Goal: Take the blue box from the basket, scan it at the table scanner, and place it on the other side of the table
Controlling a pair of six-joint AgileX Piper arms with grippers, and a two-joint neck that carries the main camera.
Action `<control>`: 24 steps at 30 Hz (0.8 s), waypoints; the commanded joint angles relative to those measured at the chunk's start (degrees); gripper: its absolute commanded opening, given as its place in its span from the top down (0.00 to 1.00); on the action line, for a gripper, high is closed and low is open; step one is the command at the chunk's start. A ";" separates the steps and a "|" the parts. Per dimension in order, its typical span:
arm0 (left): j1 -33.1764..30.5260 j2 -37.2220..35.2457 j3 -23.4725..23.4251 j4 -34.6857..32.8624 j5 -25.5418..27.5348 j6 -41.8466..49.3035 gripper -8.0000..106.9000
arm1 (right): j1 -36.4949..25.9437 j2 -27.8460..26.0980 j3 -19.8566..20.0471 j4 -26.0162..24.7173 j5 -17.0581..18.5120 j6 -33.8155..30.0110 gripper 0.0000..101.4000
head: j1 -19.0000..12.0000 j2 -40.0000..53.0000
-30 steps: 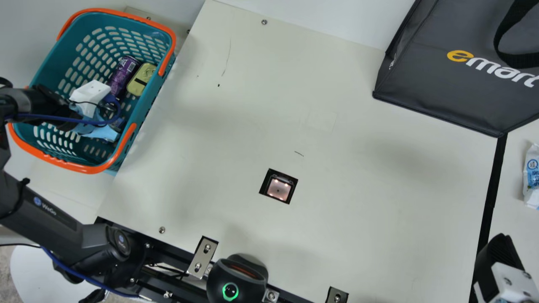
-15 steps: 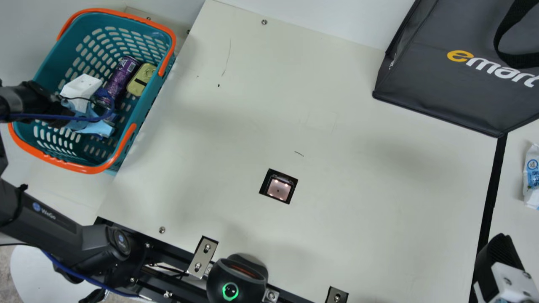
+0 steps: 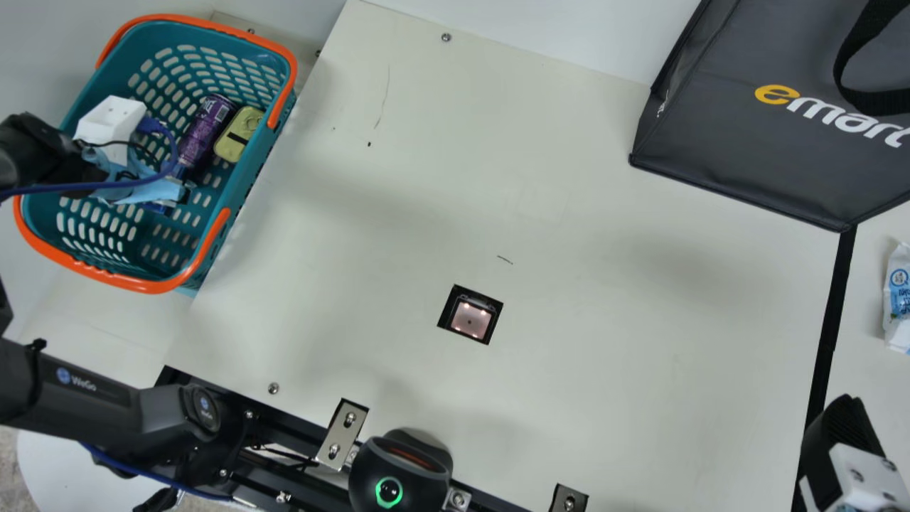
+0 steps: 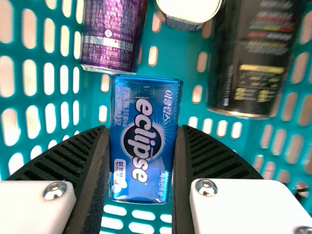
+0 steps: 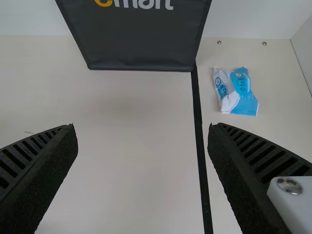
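- One glossy blue rectangular box, pinched snug in the left gripper's jaws, down inside the teal plastic basket with orange handles
- purple metal can just past those jaws, fwiw
- right gripper's jaws are spread wide over the cream table, dark grey fabric bag out beyond them

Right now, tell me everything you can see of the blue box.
The blue box is a glossy rectangular pack, apparently plastic or metal, printed with white lettering over a dark round emblem. The left gripper holds it by its long sides within the basket's outline; whether it touches the bottom I cannot tell.
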 commanded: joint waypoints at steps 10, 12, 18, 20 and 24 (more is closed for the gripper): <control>-1.58 -10.93 -1.41 1.43 7.19 -12.80 1.00 | 0.00 0.00 0.00 0.00 0.00 0.00 0.06 | -1.40 0.14; -2.12 -12.89 -1.83 1.65 8.54 -14.68 1.00 | 0.00 0.00 0.00 0.00 0.00 0.00 0.06 | -1.40 0.14; -4.12 -18.16 -3.26 2.26 12.09 -19.66 1.00 | 0.00 0.00 0.00 0.00 0.00 0.00 0.06 | -1.40 0.14; -4.98 -19.73 -3.79 2.48 13.22 -21.10 1.00 | 0.00 0.00 0.00 0.00 0.00 0.00 0.06 | -1.40 0.14; -7.20 -22.71 -4.74 3.05 15.41 -23.92 1.00 | 0.00 0.00 0.00 0.00 0.00 0.00 0.06 | -1.40 0.14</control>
